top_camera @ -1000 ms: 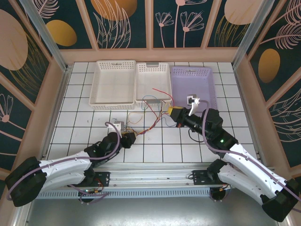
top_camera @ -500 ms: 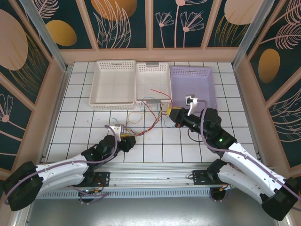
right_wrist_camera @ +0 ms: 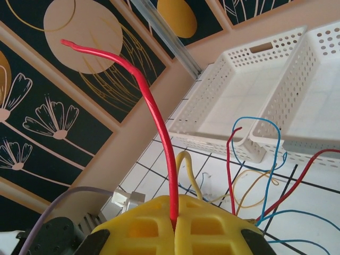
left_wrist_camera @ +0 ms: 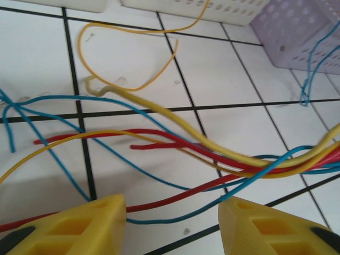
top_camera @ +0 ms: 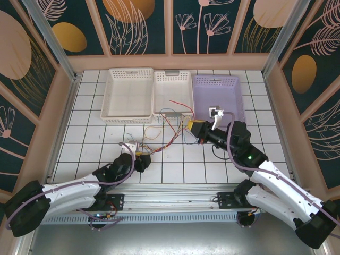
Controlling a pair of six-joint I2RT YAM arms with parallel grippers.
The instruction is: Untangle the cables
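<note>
**A:** What do we have on the left?

**B:** We see the left gripper (top_camera: 142, 159) low over the bench (top_camera: 90, 143). Its yellow fingers (left_wrist_camera: 79, 223) stand apart, with nothing clamped between them.

**A:** And where do we find the cables (left_wrist_camera: 223, 153)?

**B:** Just beyond that gripper. They are a loose tangle of yellow, red and blue strands on the white tiles, between the two grippers and in front of the middle white basket (top_camera: 170, 87). From the left wrist we see them cross one another and bunch together toward the right.

**A:** And on the right?

**B:** The right gripper (top_camera: 192, 126) is closed on a red cable (right_wrist_camera: 169, 164), which is pinched between its fingers with its free end standing up above them. We place that gripper near the front corner of the purple basket (top_camera: 215, 90).
</note>
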